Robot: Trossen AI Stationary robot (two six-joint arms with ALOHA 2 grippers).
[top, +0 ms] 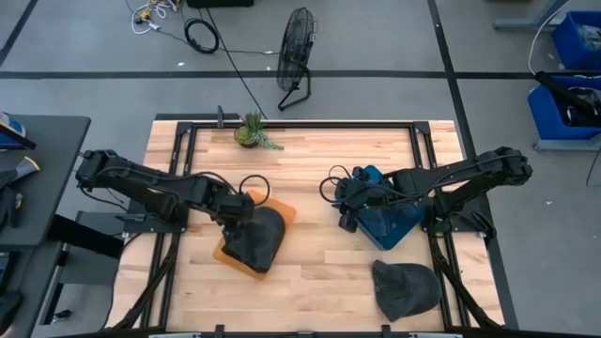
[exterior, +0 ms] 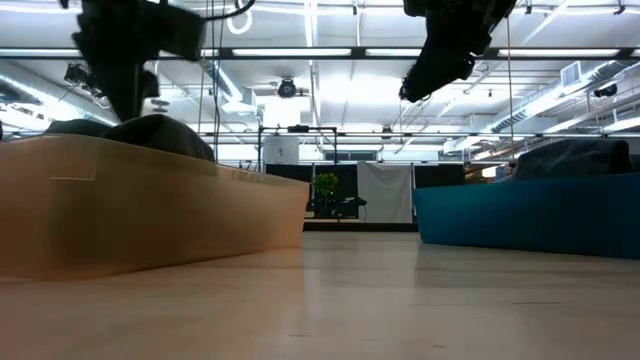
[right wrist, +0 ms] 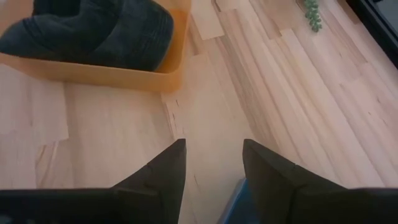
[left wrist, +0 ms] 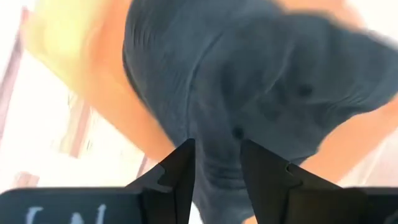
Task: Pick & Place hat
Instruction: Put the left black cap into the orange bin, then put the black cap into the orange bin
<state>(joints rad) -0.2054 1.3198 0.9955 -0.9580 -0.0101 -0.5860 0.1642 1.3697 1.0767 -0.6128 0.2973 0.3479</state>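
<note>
A dark grey hat lies in the orange tray left of the table's middle, filling most of it. In the left wrist view the hat spreads under my fingers. My left gripper hangs open right over the hat's far-left part; in the left wrist view the left gripper has cloth showing between its fingers. A second dark hat rests flat on the wood near the right near corner. My right gripper is open and empty above the left edge of the blue tray. My left gripper comes at the hat in the orange tray from above, pointing down, with one finger on either side of a stretch of its crown. Whether the fingertips touch the cloth, I cannot tell.
A small potted plant stands at the table's far edge. Bare wood lies between the two trays and toward the near edge. In the low view a dark rounded shape shows above the blue tray's wall.
</note>
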